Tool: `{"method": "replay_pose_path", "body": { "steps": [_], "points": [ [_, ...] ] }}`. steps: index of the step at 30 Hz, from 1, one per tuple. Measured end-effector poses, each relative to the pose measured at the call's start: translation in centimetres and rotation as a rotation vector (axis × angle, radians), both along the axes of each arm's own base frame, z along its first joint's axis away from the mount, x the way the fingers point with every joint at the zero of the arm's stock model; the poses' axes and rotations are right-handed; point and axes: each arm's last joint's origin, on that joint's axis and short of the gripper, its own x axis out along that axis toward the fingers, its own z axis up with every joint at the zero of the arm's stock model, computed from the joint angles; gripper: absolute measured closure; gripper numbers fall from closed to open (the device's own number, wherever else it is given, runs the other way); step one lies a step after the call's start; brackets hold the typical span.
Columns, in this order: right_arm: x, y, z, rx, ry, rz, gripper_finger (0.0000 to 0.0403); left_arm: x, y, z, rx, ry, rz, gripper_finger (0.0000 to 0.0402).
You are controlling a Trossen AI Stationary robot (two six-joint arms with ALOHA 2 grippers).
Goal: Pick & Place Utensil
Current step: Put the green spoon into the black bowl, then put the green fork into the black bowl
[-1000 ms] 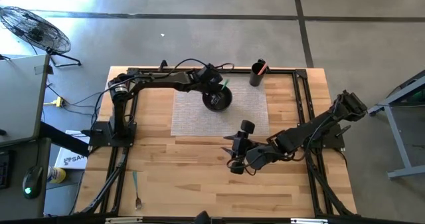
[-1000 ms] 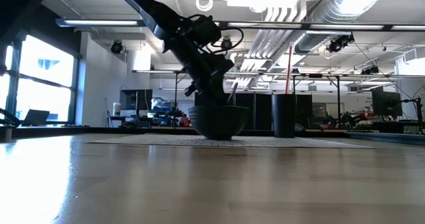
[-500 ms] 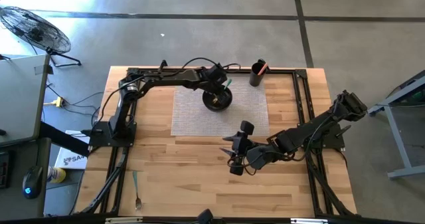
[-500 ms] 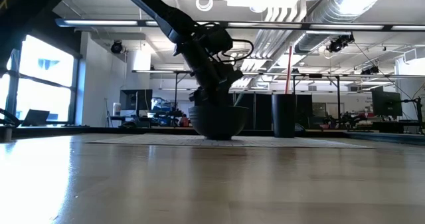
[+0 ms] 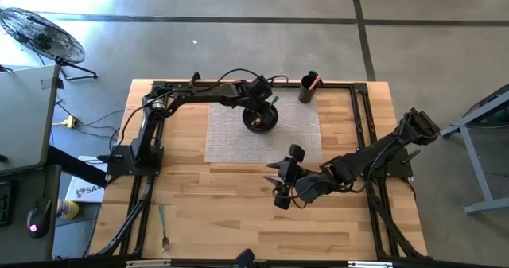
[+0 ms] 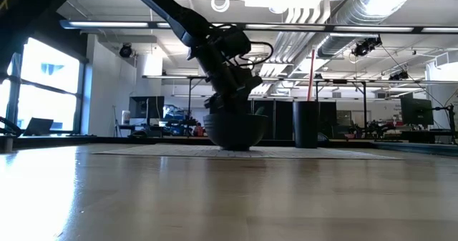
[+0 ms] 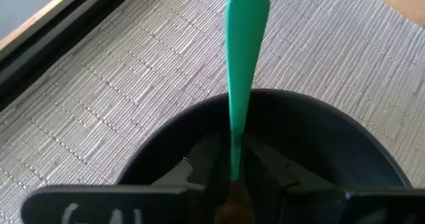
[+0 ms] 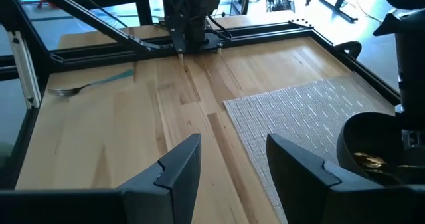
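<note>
A black bowl (image 5: 260, 125) stands on a grey woven mat (image 5: 229, 137) near the table's far edge. My left gripper (image 5: 261, 109) reaches down into the bowl and is opening around a green-handled utensil (image 7: 240, 64). Its green handle (image 5: 272, 101) slants up past the bowl's rim (image 7: 345, 144). Something golden (image 8: 366, 159) lies in the bowl. My right gripper (image 5: 273, 182) waits open above the table's middle, nearer the front than the mat. In the right wrist view its fingers (image 8: 176, 171) frame the wood. My left gripper is parting its two fingers around the utensil at the narrow lower end of the green handle (image 7: 232, 159). It comes slanting down from above into the bowl. The handle sticks out past the fingertips, its broad free end (image 7: 247, 4) above the mat beyond the rim.
A black cup (image 5: 307, 88) with a red utensil stands at the mat's far right corner. A fork with a green handle (image 5: 162, 224) lies on the bare wood near the front left edge. Black frame rails run along the table's sides.
My left gripper has moved a little toward the table's right and sunk lower over the bowl, carrying the green-handled utensil with it. In the last half second it has begun to open.
</note>
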Motion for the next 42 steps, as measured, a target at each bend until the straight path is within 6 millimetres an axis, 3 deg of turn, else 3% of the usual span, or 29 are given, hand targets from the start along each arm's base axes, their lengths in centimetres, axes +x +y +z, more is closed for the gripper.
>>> {"method": "replay_pose_path", "body": {
  "steps": [5,11,15,19,24,32,37,42],
  "points": [
    [0.0,0.0,0.0,0.007,-0.002,-0.004,0.0237,-0.4,-0.3,1.3,0.016,-0.010,-0.048,0.0336],
    [0.0,0.0,0.0,0.013,-0.004,-0.007,0.0237,-4.0,-1.8,6.8,0.049,0.060,-0.114,0.0336],
    [0.0,0.0,0.0,-0.005,0.006,0.000,0.0237,-7.5,-4.7,10.2,0.046,0.119,-0.167,0.0335],
    [0.0,0.0,-0.1,-0.034,0.016,0.013,0.0237,-11.7,-9.2,11.7,0.018,0.155,-0.246,0.0335],
    [0.0,-0.2,-0.1,-0.084,0.031,0.031,0.0237,-17.6,-15.1,10.8,-0.075,0.152,-0.303,0.0335],
    [0.7,-1.7,0.0,-0.155,0.055,0.018,0.0237,-25.6,-22.0,5.5,-0.422,0.194,-0.336,0.0335],
    [1.5,-3.3,0.2,-0.153,0.037,-0.019,0.0237,-27.7,-25.5,3.7,-0.459,0.247,-0.418,0.0335],
    [2.1,-4.8,0.3,-0.127,0.027,-0.047,0.0237,-28.2,-29.5,3.6,-0.412,0.196,-0.688,0.0335]
  ]
}}
